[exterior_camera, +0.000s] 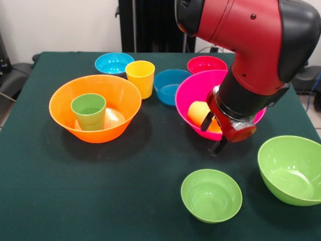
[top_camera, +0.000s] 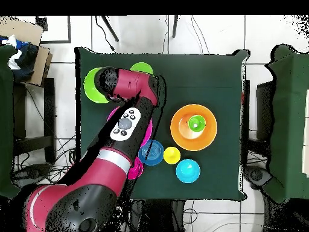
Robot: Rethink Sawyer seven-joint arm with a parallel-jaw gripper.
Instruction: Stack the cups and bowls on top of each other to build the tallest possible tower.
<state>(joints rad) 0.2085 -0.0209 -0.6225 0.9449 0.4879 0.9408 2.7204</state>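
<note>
My gripper [exterior_camera: 212, 134] is open at the near rim of the large hot pink bowl [exterior_camera: 183, 96], one finger [exterior_camera: 206, 122] inside the bowl and the other outside and lower. An orange-yellow cup [exterior_camera: 198, 112] lies on its side in that bowl, beside the inner finger. A green cup [exterior_camera: 89, 111] stands upright in the large orange bowl [exterior_camera: 108, 131]. A yellow cup [exterior_camera: 140, 78] stands upright on the table. In the overhead view my arm hides the gripper; the orange bowl [top_camera: 181, 130] holds the green cup [top_camera: 195, 124].
A light blue bowl [exterior_camera: 114, 63], a darker blue bowl [exterior_camera: 172, 86] and a red-pink bowl [exterior_camera: 206, 64] sit at the far side. A small lime green bowl [exterior_camera: 211, 195] and a large lime green bowl [exterior_camera: 293, 169] sit near the front right.
</note>
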